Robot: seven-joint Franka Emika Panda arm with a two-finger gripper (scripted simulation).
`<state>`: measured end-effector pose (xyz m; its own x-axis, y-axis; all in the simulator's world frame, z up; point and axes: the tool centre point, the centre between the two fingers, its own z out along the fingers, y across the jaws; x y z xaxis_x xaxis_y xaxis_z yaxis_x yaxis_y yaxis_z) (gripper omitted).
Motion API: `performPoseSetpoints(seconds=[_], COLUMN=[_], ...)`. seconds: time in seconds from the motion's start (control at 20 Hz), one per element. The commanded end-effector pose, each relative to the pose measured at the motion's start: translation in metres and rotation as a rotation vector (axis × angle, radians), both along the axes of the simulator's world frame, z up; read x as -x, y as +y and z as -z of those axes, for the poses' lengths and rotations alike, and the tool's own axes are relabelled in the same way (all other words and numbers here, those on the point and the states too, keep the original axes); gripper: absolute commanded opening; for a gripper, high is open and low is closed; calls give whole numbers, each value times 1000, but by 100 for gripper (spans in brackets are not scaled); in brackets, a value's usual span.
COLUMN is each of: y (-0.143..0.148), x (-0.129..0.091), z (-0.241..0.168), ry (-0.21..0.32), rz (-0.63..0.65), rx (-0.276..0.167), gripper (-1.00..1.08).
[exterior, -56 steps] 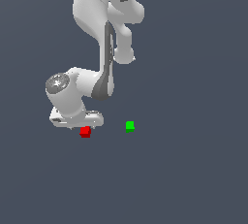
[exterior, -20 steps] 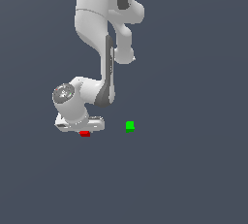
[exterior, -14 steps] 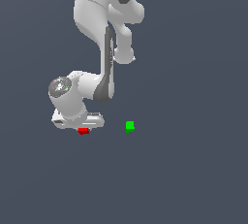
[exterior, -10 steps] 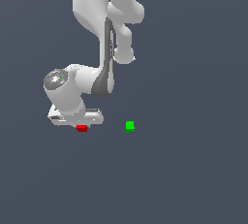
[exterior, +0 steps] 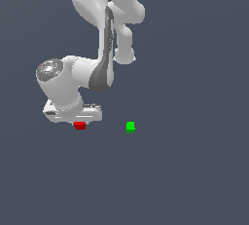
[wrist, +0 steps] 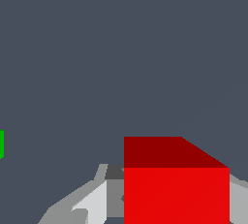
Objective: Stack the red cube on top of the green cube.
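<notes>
The red cube [exterior: 80, 125] sits just under the white hand of my gripper [exterior: 79, 122] at the exterior view's left. In the wrist view the red cube [wrist: 177, 184] fills the space between my gripper [wrist: 172, 211] fingers [wrist: 94, 203], which are closed against its sides. The green cube [exterior: 130, 126] rests on the floor, apart from the red cube, toward the exterior view's right. In the wrist view only a sliver of the green cube [wrist: 1, 144] shows at the picture's edge.
The white arm [exterior: 104, 48] rises from behind the gripper. The floor [exterior: 185, 170] is plain dark grey, with no other objects in view.
The gripper came down over the red cube and closed on it. Over the last second the gripper and red cube have moved slightly up and toward the exterior view's left. The green cube has not moved.
</notes>
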<state>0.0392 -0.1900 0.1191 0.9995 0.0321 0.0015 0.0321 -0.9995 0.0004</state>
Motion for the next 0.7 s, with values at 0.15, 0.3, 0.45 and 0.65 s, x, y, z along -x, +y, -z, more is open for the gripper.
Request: performPoseSetpoints(seconds=[0.15, 0.3, 0.45, 0.65], y=[5, 17, 36, 73], x=[1, 3, 6, 11], z=[2, 5, 10, 19], ry=[1, 1, 1, 1], rz=[0, 0, 0, 0], rx=[0, 0, 0, 0], gripper=[-100, -100, -100, -100])
